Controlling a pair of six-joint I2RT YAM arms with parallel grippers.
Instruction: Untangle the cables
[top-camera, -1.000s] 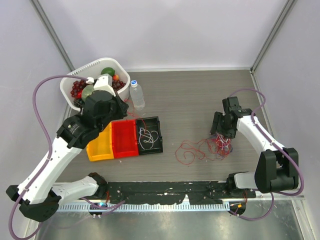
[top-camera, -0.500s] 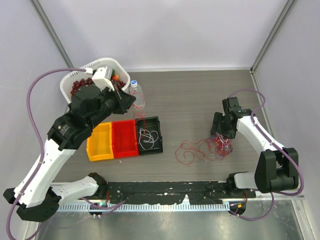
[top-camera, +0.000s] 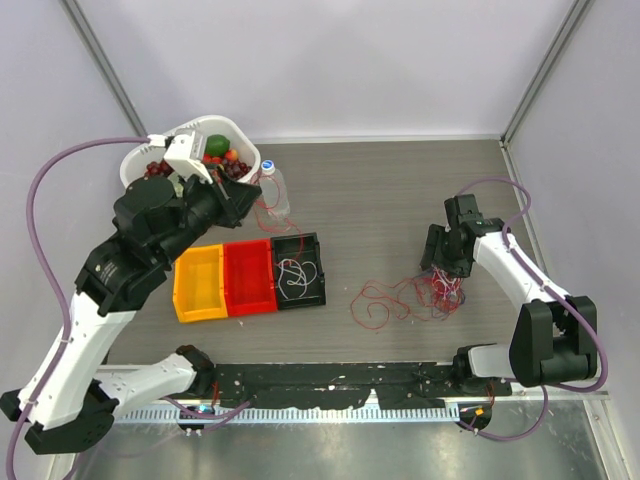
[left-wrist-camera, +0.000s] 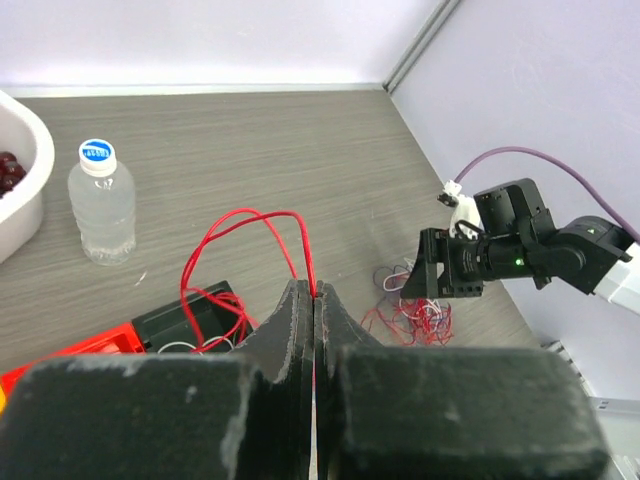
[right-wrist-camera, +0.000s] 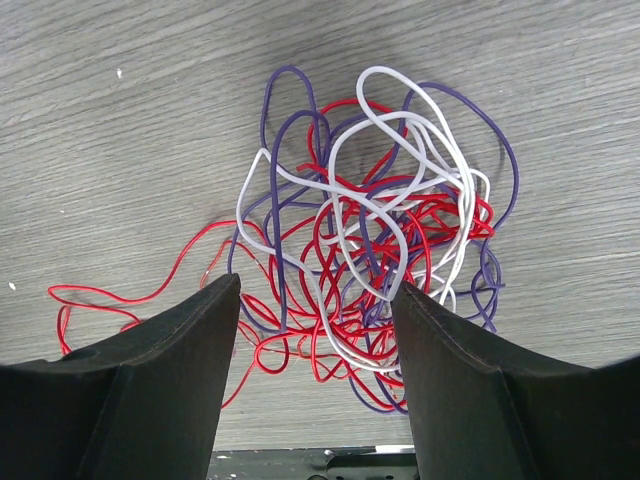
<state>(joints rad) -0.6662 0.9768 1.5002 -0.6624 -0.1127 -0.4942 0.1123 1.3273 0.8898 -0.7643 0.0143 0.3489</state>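
Your left jaws are pinched closed on a red cable (left-wrist-camera: 250, 212) that loops up ahead of them. A bottle (left-wrist-camera: 100, 205) stands ahead-left, and a cable tangle (left-wrist-camera: 418, 318) lies ahead-right on the desk (left-wrist-camera: 300, 140).

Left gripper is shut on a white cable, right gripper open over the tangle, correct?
No: the left gripper holds a red cable, not white, per the left wrist view. The right gripper is open over the tangle.

Cables: red, white and purple tangle (right-wrist-camera: 375, 240) heaped on table (right-wrist-camera: 120, 120); one red strand (left-wrist-camera: 250, 212) looping upward; white coil (top-camera: 297, 272) in black bin (top-camera: 322, 270).
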